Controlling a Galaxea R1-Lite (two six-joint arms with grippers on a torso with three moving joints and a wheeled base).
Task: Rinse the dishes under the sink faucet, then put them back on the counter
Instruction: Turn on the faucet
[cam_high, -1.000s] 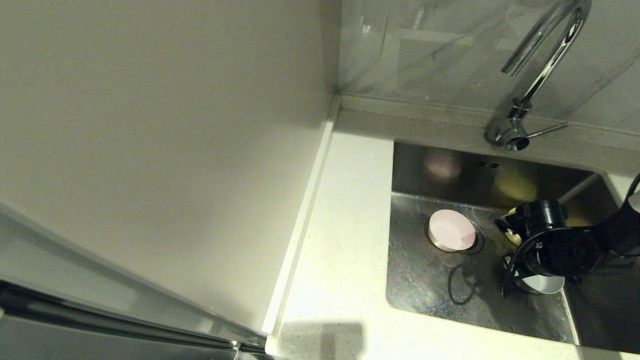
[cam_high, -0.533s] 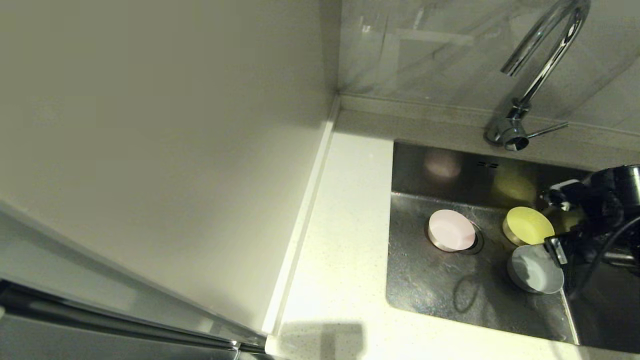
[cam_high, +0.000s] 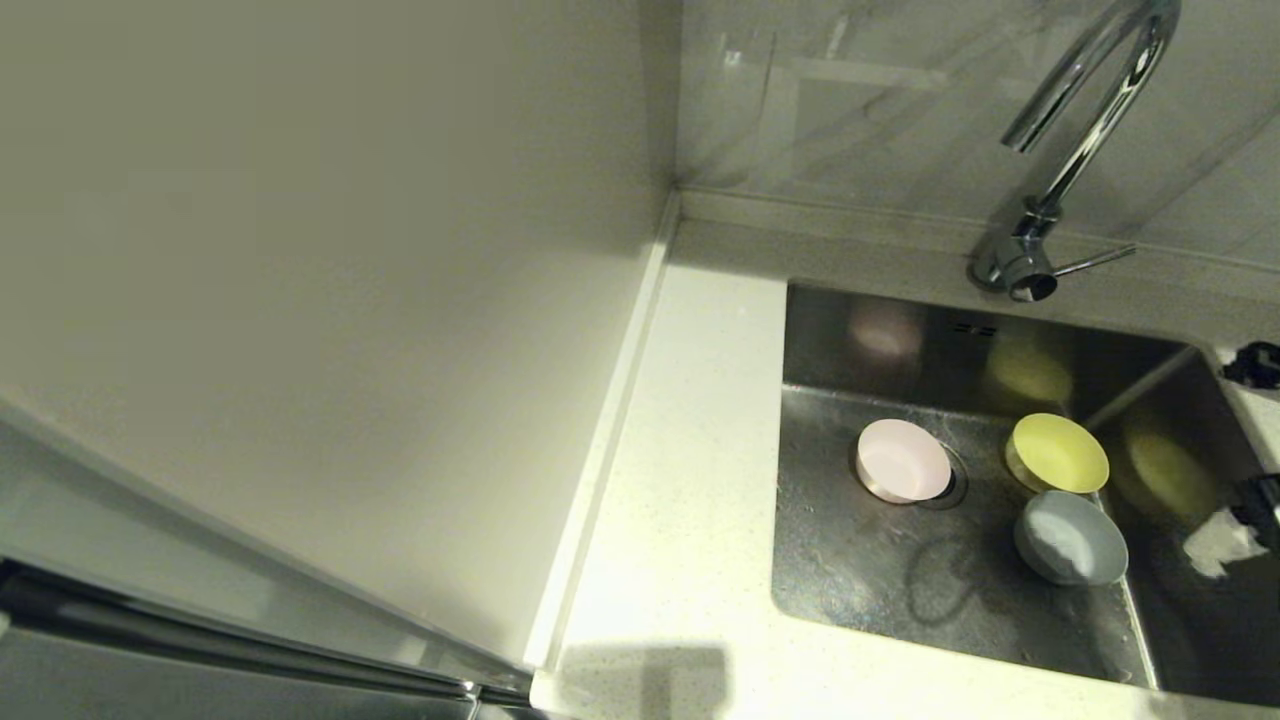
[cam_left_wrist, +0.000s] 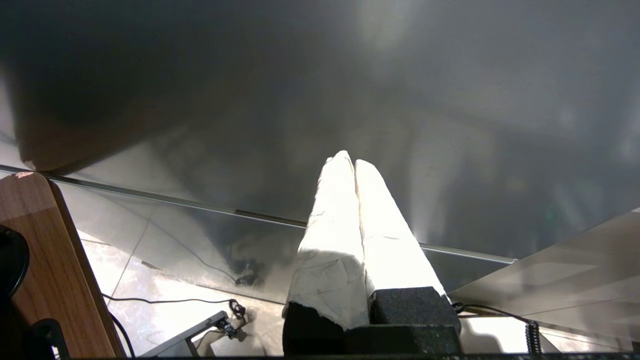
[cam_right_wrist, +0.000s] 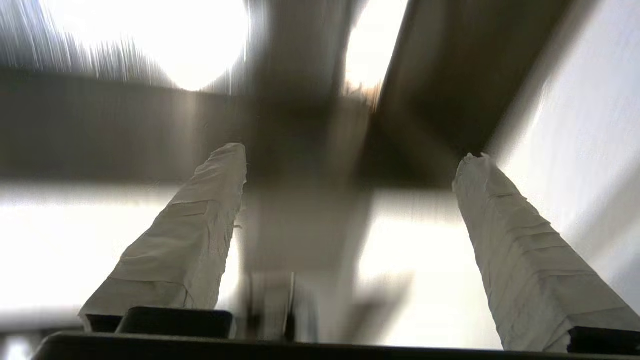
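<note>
Dim, yellowish (right wrist motion-blurred)

No readable text anywhere.

No lettering, label, brand mark, number or sign legible on the faucet (cam_high: 1075, 150), the sink (cam_high: 880, 580), the pale pink bowl (cam_high: 903, 461), the yellow bowl (cam_high: 1058, 454), the grey-blue bowl (cam_high: 1071, 538) or the counter (cam_high: 680, 520). Nothing written on the white-wrapped fingers of the left gripper (cam_left_wrist: 354, 165) or the right gripper (cam_right_wrist: 350, 155) either.
</note>
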